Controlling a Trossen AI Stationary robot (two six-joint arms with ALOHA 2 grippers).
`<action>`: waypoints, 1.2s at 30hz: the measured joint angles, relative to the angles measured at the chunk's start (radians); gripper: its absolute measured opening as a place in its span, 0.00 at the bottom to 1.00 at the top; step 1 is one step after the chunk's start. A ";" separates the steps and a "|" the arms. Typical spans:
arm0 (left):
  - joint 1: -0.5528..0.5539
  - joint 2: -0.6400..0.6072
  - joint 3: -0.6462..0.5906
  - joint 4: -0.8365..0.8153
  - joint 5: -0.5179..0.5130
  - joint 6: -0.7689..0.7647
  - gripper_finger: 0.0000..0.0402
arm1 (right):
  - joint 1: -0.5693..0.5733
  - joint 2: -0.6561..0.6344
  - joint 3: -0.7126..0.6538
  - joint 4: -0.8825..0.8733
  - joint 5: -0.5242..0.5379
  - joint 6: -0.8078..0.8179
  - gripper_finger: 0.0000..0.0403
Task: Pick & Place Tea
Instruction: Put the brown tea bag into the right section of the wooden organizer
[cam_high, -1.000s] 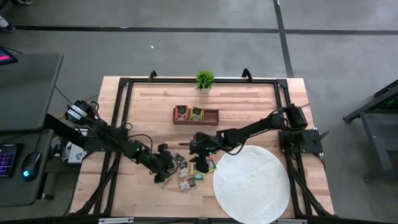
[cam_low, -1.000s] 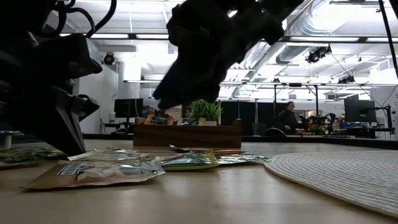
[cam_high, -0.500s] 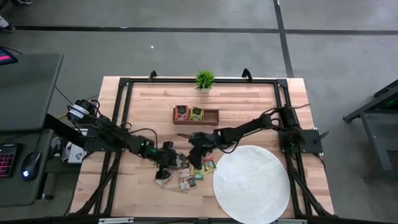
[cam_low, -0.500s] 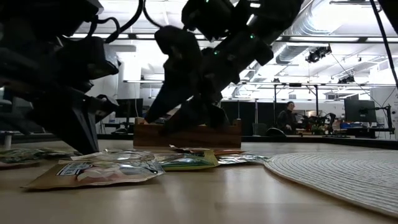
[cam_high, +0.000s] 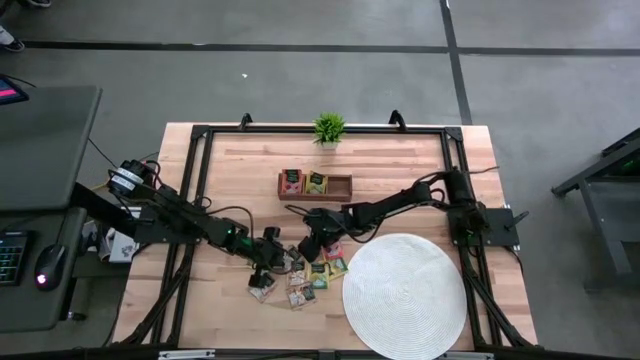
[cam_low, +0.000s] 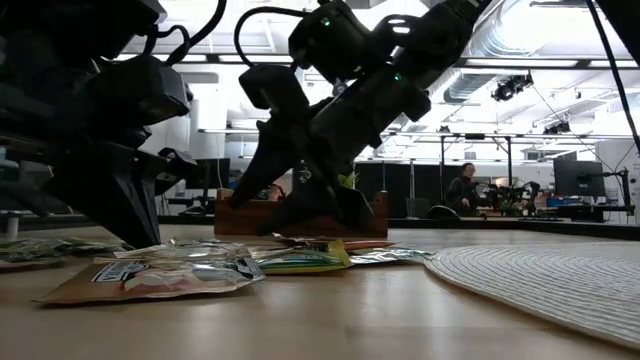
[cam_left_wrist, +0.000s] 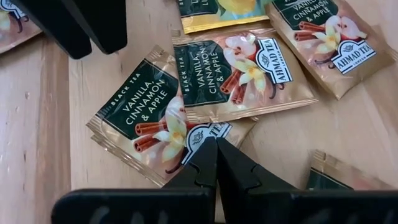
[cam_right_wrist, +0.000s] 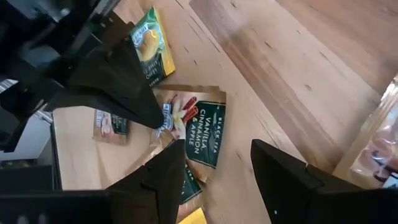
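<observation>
Several small tea packets (cam_high: 305, 280) lie loose on the wooden table, near its front middle. My left gripper (cam_high: 270, 265) is shut, with its tips down on a Vanilla, Cinnamon & Apple packet (cam_left_wrist: 146, 118). My right gripper (cam_high: 311, 248) is open and slants down just above the far side of the pile. In its wrist view the same packet (cam_right_wrist: 204, 138) shows between its fingers (cam_right_wrist: 165, 177). Two more packets stand in a wooden box (cam_high: 315, 186) farther back. My left gripper sets its shut fingertips (cam_left_wrist: 214, 149) on the packet's pale end by the brand mark (cam_left_wrist: 198, 133). They come slanting down from the table's left side. The packet lies flat on the table, partly under a second packet (cam_left_wrist: 239, 74).
A round white woven mat (cam_high: 405, 290) lies at the front right, close beside the pile. A small green potted plant (cam_high: 328, 127) stands at the far edge. A black frame (cam_high: 200, 160) runs around the table top. Bare wood lies left of the box.
My right gripper has come down toward the packets and a little toward the table's left, rolling about its own axis. My left gripper shifted slightly toward the pile, rolled a little, then kept still with its fingers shut. The packets have stayed in place.
</observation>
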 joint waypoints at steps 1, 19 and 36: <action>0.000 0.000 0.000 0.000 0.000 0.003 0.00 | 0.000 0.001 0.000 0.002 -0.002 0.006 0.44; 0.126 0.000 -0.001 0.030 0.092 0.133 0.00 | 0.012 0.073 0.004 0.066 -0.038 0.095 0.44; 0.130 0.000 0.000 0.039 0.096 0.124 0.00 | 0.008 0.058 -0.001 0.066 -0.083 -0.017 0.02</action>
